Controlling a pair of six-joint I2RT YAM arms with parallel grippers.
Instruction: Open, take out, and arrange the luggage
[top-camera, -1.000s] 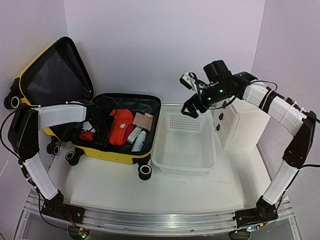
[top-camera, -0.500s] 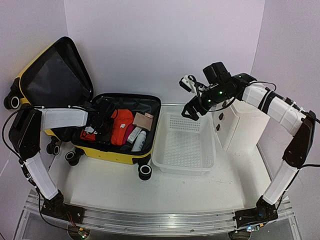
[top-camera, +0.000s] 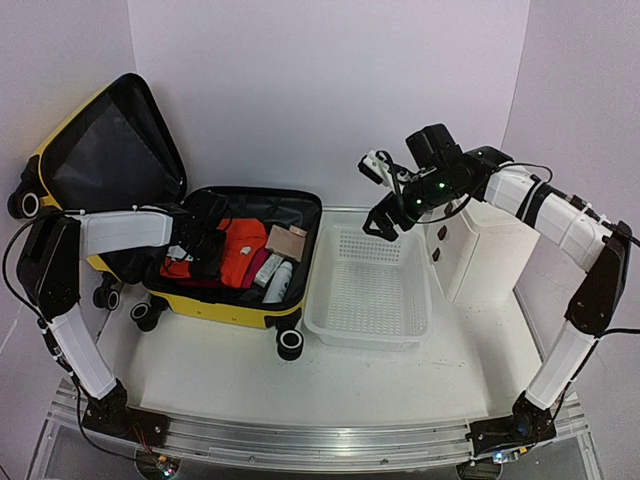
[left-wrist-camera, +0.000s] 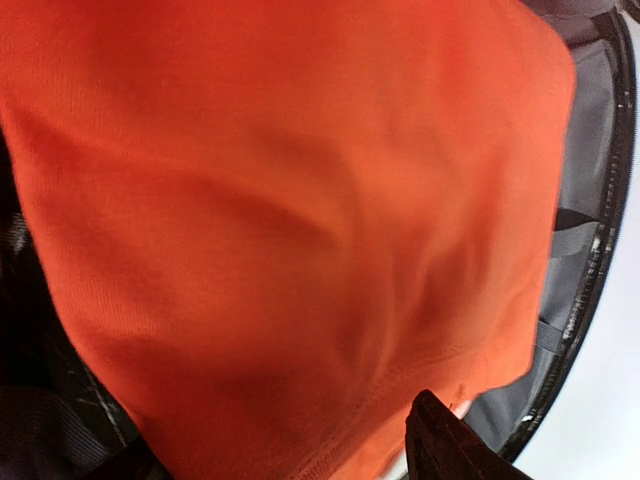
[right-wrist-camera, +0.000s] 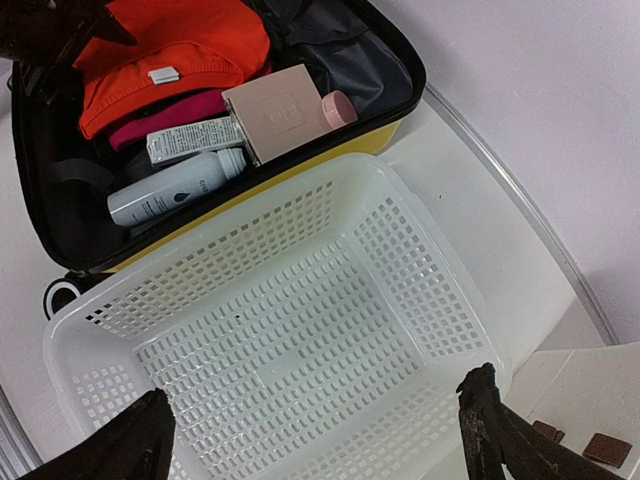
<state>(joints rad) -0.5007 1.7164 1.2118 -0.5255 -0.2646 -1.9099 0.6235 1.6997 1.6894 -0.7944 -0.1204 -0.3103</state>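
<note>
Luggage (top-camera: 215, 305) lid open; left gripper (top-camera: 205, 245) inside, pressed into orange garment (left-wrist-camera: 300, 200) (whether it grips: cannot tell); right gripper (right-wrist-camera: 315, 405) spread wide, empty, above white basket (right-wrist-camera: 420, 270).

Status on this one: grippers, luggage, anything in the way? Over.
Left gripper down on orange garment, grip unclear. Right gripper open above white basket. Luggage open, contents inside. No obstruction seen.
</note>
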